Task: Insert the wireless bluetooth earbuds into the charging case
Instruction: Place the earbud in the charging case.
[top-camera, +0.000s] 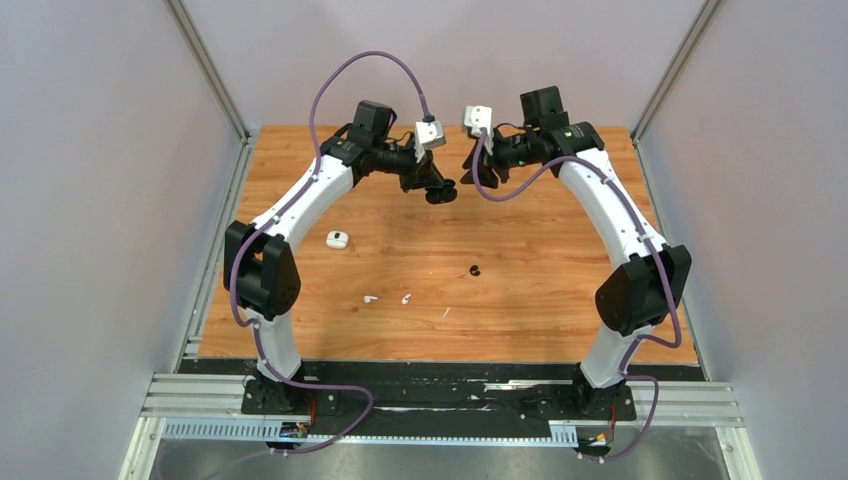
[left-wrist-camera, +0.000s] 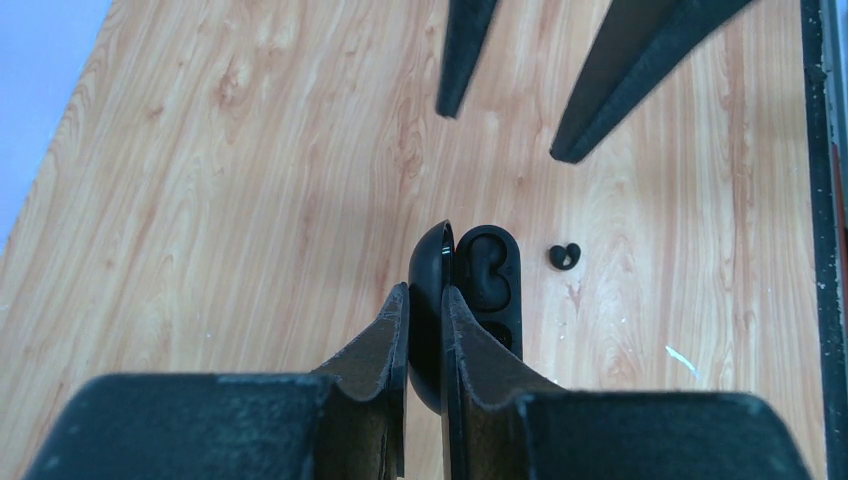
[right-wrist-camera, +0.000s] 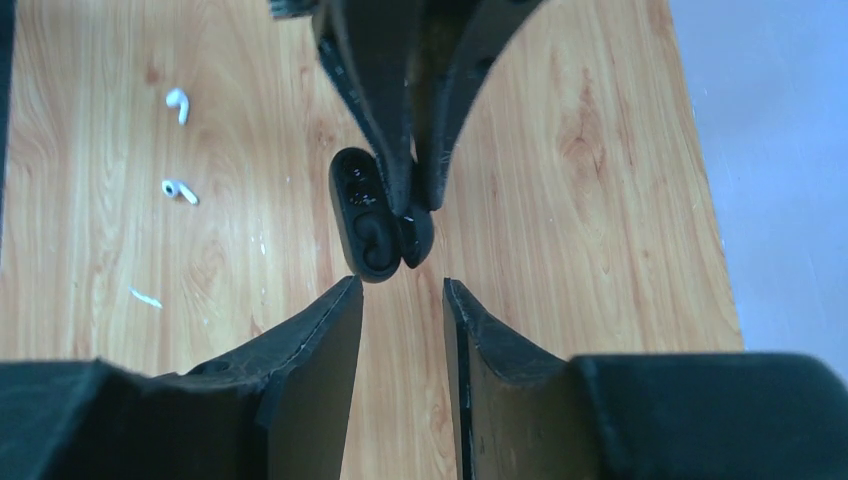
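Wood-grain table lay in the middle of the top external view. The left gripper hung over the far middle of the board, closed on a black charging case. The right gripper stood just beside it at 3 o'clock; its opening could not be read from there. The white earbuds lay loose on the wood toward the near edge, the second earbud close at 3 o'clock of the first, not touching. A white case sat at 11 o'clock of them, well apart. A small black bud lay at 2 o'clock of them, and a thin white fleck at 4 o'clock.

Left wrist view: the left gripper was nearly closed, its fingers pinching the lid of the black charging case, which was open with its moulded tray facing 3 o'clock. The black bud lay on the table at 3 o'clock of the case, apart from it. The right gripper showed at 12 o'clock, fingers parted.

Right wrist view: the right gripper was partly open and held nothing. The black charging case hung at 12 o'clock just beyond its fingertips, gripped by the left gripper. The white earbuds lay at 10 o'clock, the second earbud nearer, and the fleck at 9 o'clock.
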